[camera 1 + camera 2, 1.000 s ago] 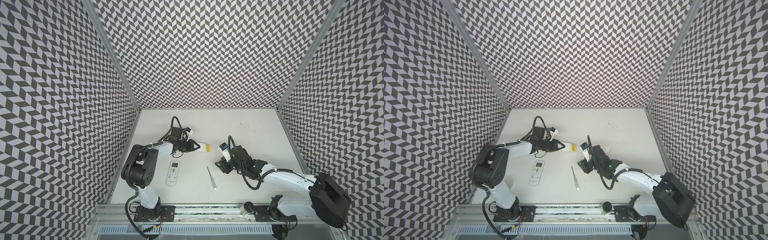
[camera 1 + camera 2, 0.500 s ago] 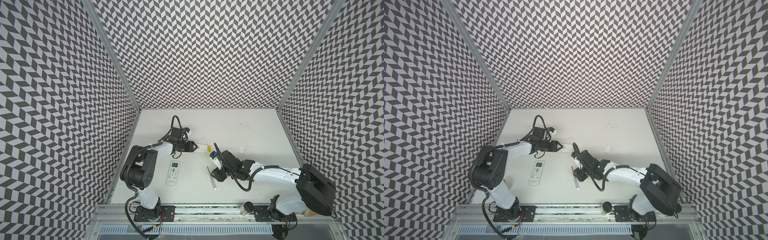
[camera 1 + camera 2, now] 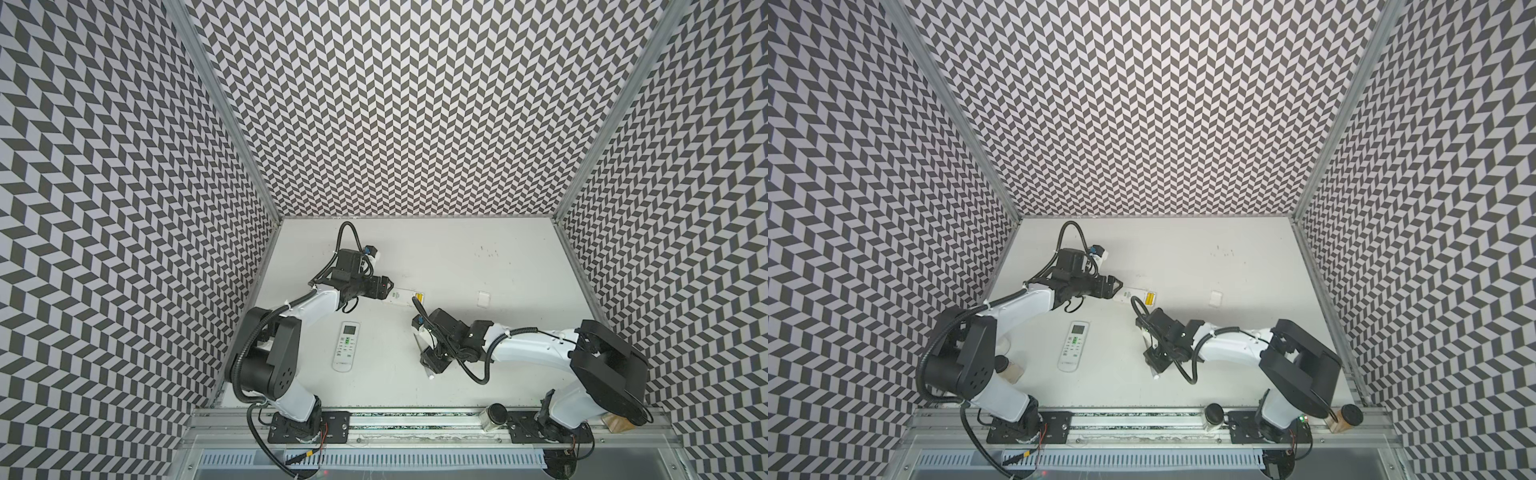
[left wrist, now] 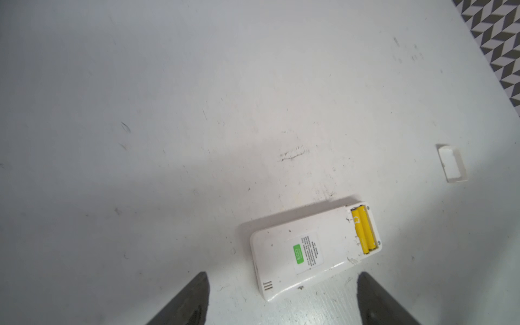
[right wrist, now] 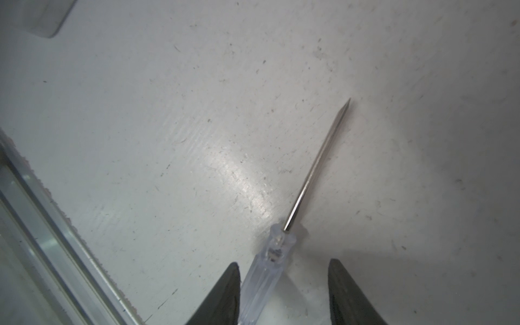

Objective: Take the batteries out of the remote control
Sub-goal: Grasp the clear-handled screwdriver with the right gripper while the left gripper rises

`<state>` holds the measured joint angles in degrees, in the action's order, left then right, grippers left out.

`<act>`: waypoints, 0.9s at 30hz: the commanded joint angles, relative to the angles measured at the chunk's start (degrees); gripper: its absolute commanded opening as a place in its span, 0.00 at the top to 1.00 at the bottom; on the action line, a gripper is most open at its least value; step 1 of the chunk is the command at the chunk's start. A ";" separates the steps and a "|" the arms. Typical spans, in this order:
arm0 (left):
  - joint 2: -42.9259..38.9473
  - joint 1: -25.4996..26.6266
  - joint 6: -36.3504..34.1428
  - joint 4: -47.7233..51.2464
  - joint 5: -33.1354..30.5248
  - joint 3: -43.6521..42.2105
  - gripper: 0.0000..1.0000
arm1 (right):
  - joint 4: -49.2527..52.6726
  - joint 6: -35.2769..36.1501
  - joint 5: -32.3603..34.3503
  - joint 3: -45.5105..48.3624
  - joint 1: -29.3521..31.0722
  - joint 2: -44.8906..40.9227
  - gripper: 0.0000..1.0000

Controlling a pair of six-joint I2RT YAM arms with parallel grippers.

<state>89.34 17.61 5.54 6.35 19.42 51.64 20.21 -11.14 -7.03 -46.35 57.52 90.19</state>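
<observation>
The white remote control (image 4: 312, 250) lies face down, its battery bay uncovered (image 3: 403, 297) (image 3: 1136, 296). Two yellow batteries (image 4: 364, 229) lie side by side in that bay (image 3: 419, 298) (image 3: 1150, 298). My left gripper (image 4: 282, 274) is open, above the remote's other end without touching it (image 3: 388, 288) (image 3: 1115, 286). My right gripper (image 5: 284, 266) is open over a clear-handled screwdriver (image 5: 267, 275). The handle lies between its fingers, close against one (image 3: 432, 361) (image 3: 1156, 359).
A small white battery cover (image 3: 483, 298) (image 3: 1215, 298) (image 4: 451, 163) lies to the right of the remote. A second remote (image 3: 347, 340) (image 3: 1073, 340) lies face up nearer the front. Jars (image 3: 496, 415) (image 3: 1345, 417) stand on the front rail.
My left gripper has opened and let go of the remote's end. My right arm has swung from beside the remote toward the front and now straddles the screwdriver handle.
</observation>
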 commanded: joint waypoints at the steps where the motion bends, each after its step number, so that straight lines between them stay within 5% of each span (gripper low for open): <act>1: -4.33 -0.01 -3.48 -1.56 -1.15 -2.04 0.12 | 1.18 -0.34 1.65 -1.69 1.33 1.20 0.52; 14: -12.26 -4.69 -6.00 -4.54 4.30 -6.72 0.06 | 5.81 -3.26 6.43 -1.23 2.91 1.51 0.78; 27: -16.79 -9.02 -19.75 4.84 20.13 -2.48 0.08 | 1.51 6.54 4.41 -3.28 0.28 0.39 0.98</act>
<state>73.78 8.82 -8.10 6.74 32.60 46.39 25.02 -8.80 -1.89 -48.23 58.98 92.25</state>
